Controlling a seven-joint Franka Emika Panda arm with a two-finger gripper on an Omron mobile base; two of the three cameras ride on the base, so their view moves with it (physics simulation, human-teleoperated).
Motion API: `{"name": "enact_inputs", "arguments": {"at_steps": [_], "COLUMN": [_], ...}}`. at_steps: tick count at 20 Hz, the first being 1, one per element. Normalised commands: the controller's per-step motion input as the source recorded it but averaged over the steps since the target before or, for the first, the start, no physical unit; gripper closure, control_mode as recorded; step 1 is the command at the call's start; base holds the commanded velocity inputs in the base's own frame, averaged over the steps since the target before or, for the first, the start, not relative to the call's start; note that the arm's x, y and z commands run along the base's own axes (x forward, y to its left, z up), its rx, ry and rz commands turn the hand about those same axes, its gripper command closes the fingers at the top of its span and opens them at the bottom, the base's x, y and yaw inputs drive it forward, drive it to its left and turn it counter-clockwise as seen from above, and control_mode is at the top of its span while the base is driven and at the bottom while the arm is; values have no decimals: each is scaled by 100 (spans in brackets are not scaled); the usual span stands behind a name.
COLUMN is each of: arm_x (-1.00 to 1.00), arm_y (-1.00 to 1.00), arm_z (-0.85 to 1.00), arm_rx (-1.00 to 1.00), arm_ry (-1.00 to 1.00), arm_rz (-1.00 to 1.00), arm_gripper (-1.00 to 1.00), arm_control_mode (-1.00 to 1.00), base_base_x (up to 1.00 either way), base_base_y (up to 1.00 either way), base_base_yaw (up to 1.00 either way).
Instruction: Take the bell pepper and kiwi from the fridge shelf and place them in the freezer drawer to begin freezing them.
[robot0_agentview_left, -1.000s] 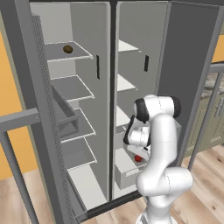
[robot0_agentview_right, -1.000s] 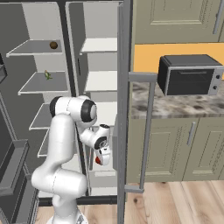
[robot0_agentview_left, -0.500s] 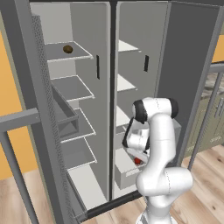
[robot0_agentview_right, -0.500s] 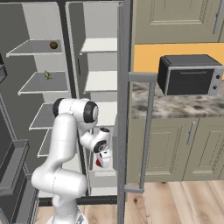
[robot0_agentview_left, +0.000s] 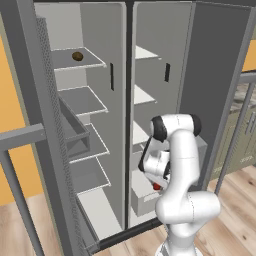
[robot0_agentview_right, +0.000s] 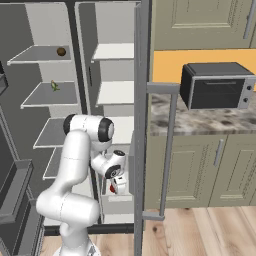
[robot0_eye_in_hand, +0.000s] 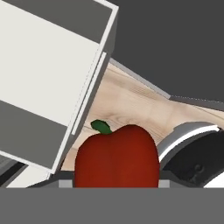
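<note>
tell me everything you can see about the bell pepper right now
The bell pepper is glossy, deep red and lumpy, with a short green stem curling from its top. It looks whole and unmarked. In the hand view it sits between the fingers of the gripper, which is shut on it. From the base views it shows as a small red spot at the hand, low in front of the open fridge, above the pale freezer drawer.

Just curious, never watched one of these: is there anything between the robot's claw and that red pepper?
Nothing: in the hand view the bell pepper sits right in the gripper, held; the left base view agrees.
</note>
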Motion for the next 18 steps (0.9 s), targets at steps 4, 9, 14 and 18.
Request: {"name": "enact_inputs", "arguments": {"at_steps": [4, 9, 14, 18], "arm_x": [-1, -14, -7, 37], "arm_y": [0, 0, 0, 0], "arm_z": [-24, -24, -6, 22], "arm_rx": [0, 0, 0, 0], "arm_ry": [-4, 0, -3, 0], "arm_rz": [0, 0, 0, 0], "arm_gripper": [100, 100, 100, 100], "arm_control_mode": [-100, -100, -100, -100], "base_base_x": [0, 0, 0, 0], "base_base_y": [0, 0, 0, 0], "base_base_yaw": [0, 0, 0, 0]}}
